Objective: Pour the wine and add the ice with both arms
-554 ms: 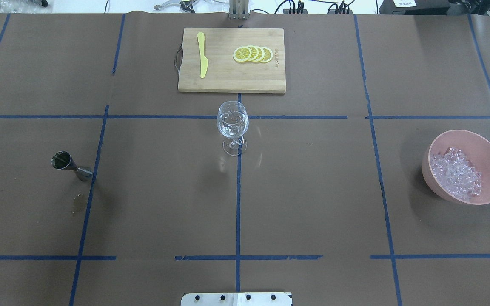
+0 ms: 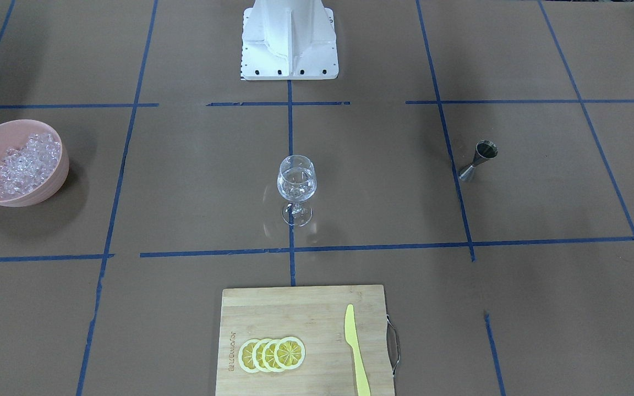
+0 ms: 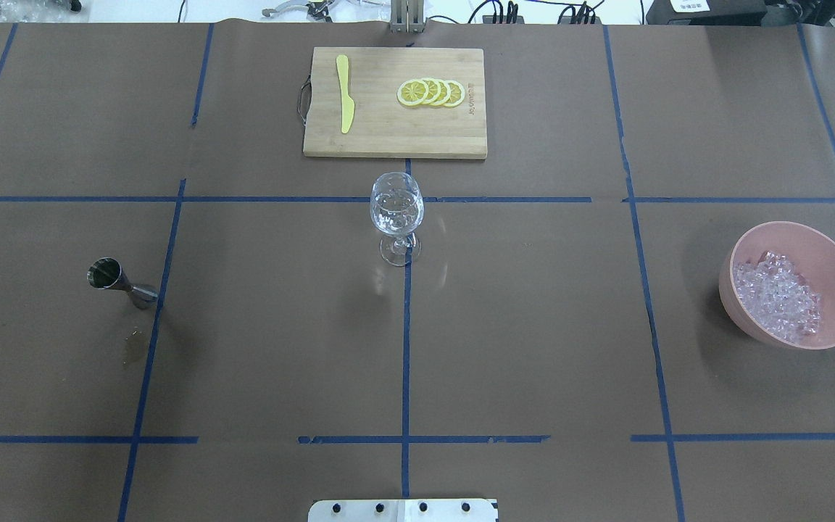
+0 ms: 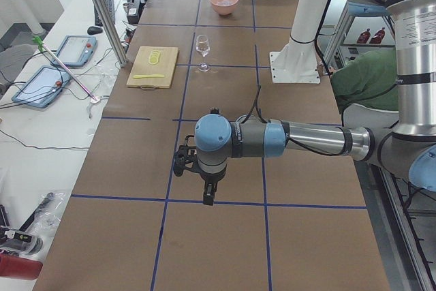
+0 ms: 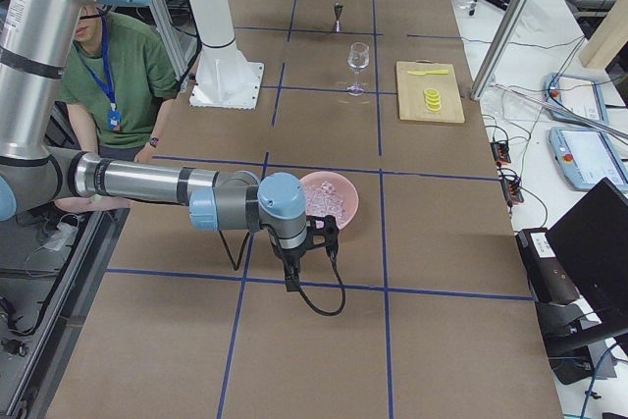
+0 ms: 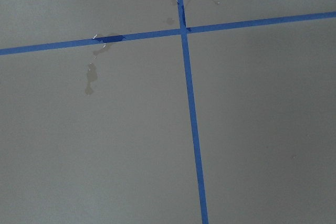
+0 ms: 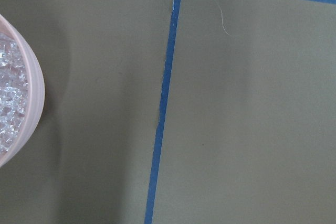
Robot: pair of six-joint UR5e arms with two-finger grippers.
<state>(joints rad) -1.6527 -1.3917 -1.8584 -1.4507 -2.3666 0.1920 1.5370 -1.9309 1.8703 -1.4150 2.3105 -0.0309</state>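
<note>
Ice (image 3: 780, 293): clear glassy chunks lay heaped in a pink bowl (image 3: 834, 254), at 3 o'clock from the wine glass (image 3: 396, 210).
Wine (image 3: 396, 220): colourless, hardly visible in the glass.
Left arm (image 4: 238, 139): jaws hung over bare worktop (image 3: 533, 326); their opening could not be told.
Right arm (image 5: 231, 201): jaws hung near the bowl; their opening could not be told.

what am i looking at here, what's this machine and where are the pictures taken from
Two jointed robot arms work at a taped brown table. Side views show the left arm and right arm; whether the left end effector and right end effector are open or shut I cannot tell, and neither visibly holds anything. Two views look down from above, behind and facing the robot; wrist cameras see mostly table. On it: a wine glass, a pink bowl of ice, a metal jigger, a cutting board with lemon slices and a yellow knife.
</note>
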